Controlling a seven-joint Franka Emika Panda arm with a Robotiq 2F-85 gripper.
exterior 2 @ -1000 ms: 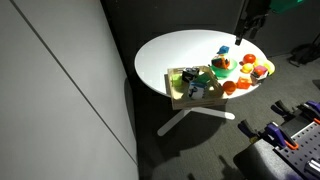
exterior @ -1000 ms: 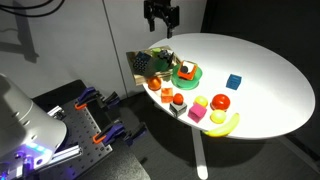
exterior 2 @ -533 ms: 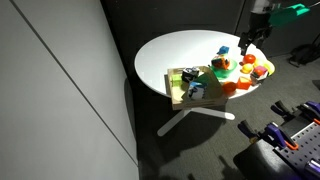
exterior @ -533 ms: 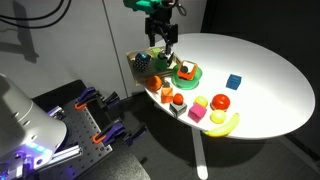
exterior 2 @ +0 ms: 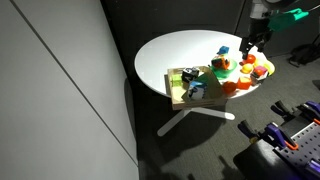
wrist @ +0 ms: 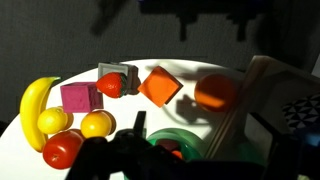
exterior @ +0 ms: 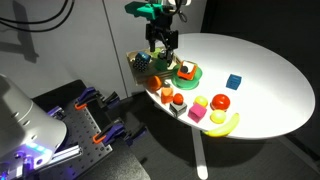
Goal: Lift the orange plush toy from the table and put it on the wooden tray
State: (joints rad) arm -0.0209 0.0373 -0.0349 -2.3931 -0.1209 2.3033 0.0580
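Note:
The orange plush toy is a rounded orange lump on the white table, just beside the rim of the wooden tray. In an exterior view it lies at the table's near edge, next to the tray. My gripper hangs open and empty above the tray's border with the green plate. It also shows in an exterior view. In the wrist view its dark fingers straddle the plate's edge and the tray's rim, short of the plush toy.
An orange block, a red piece, a pink cube, a banana, yellow fruit and a red tomato crowd the table. A blue block lies apart. The tray holds several small items.
My gripper has come down a little but is still high above the table. The objects on the table have not moved.

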